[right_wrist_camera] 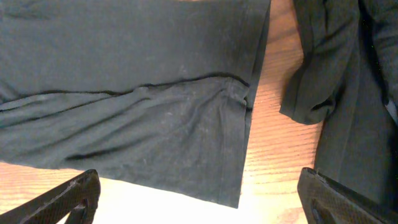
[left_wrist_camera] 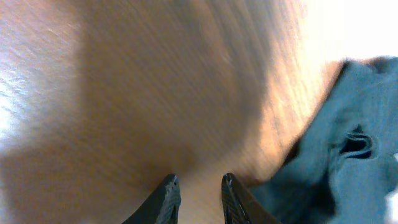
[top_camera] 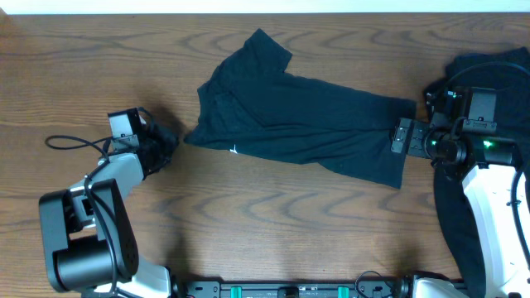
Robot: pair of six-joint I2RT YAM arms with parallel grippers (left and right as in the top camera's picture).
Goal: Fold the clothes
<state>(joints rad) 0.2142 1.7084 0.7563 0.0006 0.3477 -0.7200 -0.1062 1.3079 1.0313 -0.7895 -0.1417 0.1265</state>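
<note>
Overhead, T-shirt (top_camera: 306,124) rumpled on table (top_camera: 248,223), L tool (left_wrist_camera: 199,185) slightly ajar, empty, R tool (right_wrist_camera: 198,186) wide open

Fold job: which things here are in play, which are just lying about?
In play: T-shirt, spread mid-table; dark cloth heap by the right arm; left gripper, right gripper, both empty.
Lying about: table.

The black-and-silver jointed left arm (top_camera: 116,170) is seated at 8 o'clock, its black two-finger left gripper (left_wrist_camera: 198,193) aimed toward 2 o'clock, jaws narrowly parted (nothing between them). The white-shelled right arm (top_camera: 484,199), at 4 o'clock, is pointed toward 9 o'clock, its black right gripper (right_wrist_camera: 199,200) spread wide.
</note>
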